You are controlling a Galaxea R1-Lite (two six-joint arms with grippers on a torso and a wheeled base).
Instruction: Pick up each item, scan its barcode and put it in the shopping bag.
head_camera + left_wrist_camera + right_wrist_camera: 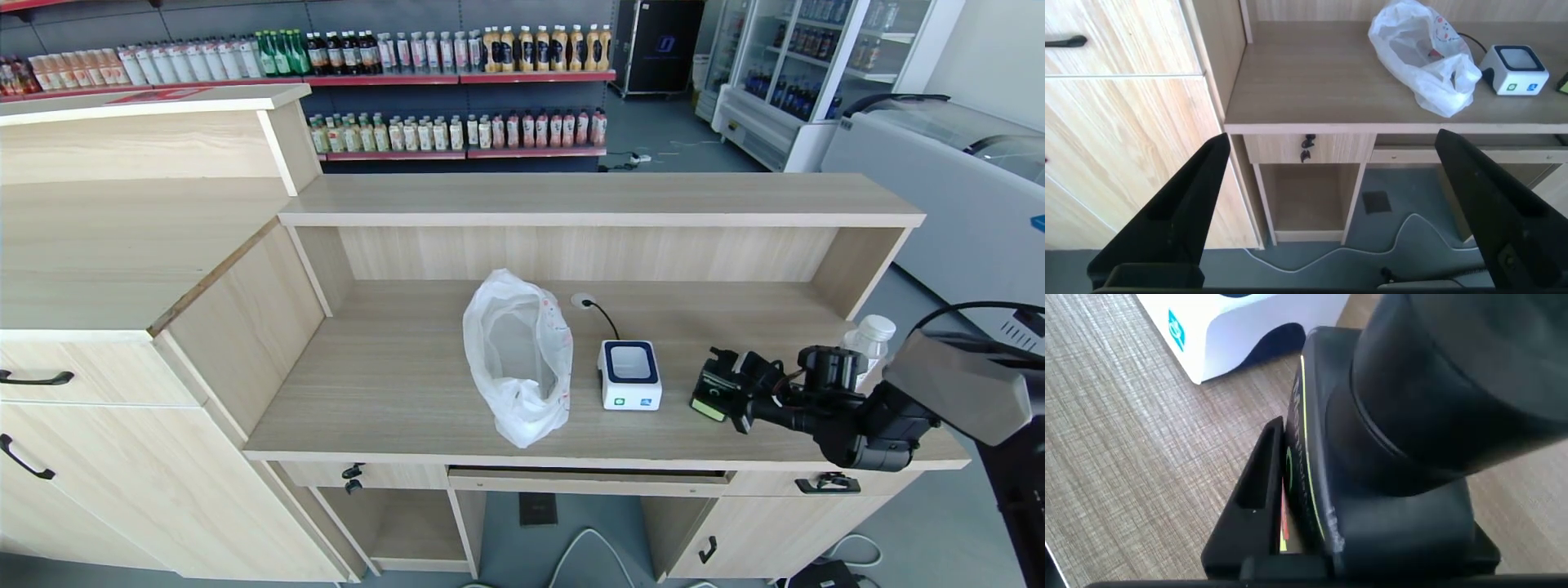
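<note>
The counter [392,384] was seen in pale beige wood with a fine straight grain. The shopping bag [516,359] was shown in milky white, half transparent, with small red print. The scanner [629,374] was coloured white, its window framed in dark blue, with one green and one blue mark on the front; its cable [602,314] was black. The right gripper [714,392] was black, and the flat item [708,407] in it was edged in yellow-green. The bottle [870,336] was capped in white.
</note>
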